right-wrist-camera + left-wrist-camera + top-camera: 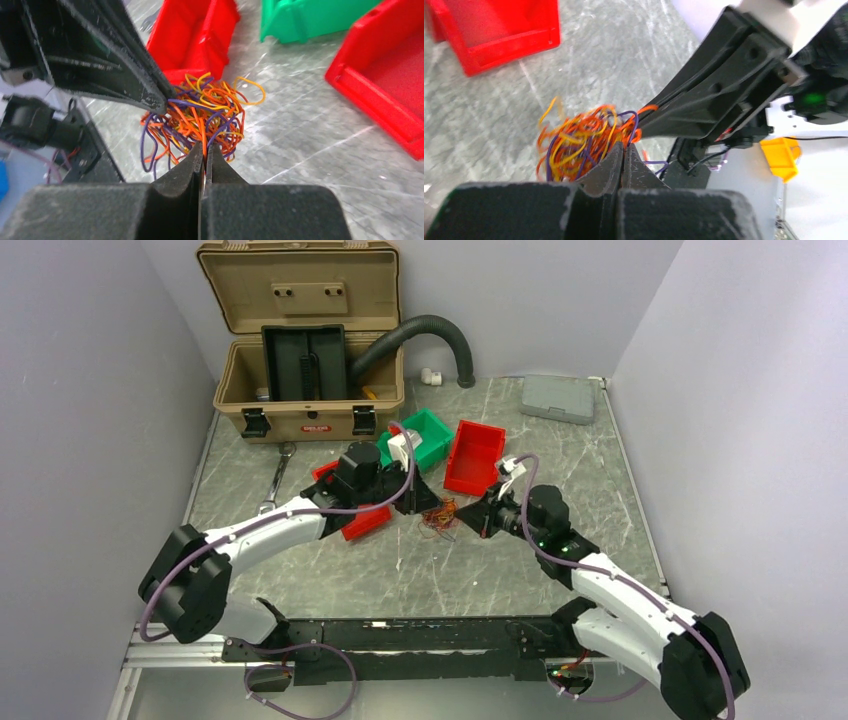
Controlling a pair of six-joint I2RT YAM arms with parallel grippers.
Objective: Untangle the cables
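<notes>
Right fingers [186,170] pinching cables [200,112], left fingers [120,70] opposite, red bin [195,35] near

One tangle of cables [440,515] lies on the bench [450,575]. One case [305,415] stands at the back. In front of the case are two red bins [474,456] [366,522], one green bin [435,432] and one wrench [275,480]. One hose [430,330] curls from the case, and one grey box [557,397] lies to its right.

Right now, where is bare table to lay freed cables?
Bare table lies between the cables and the near black rail, and between the right-hand red bin and the grey case. Crowded behind the cables: green bin and toolbox.
</notes>
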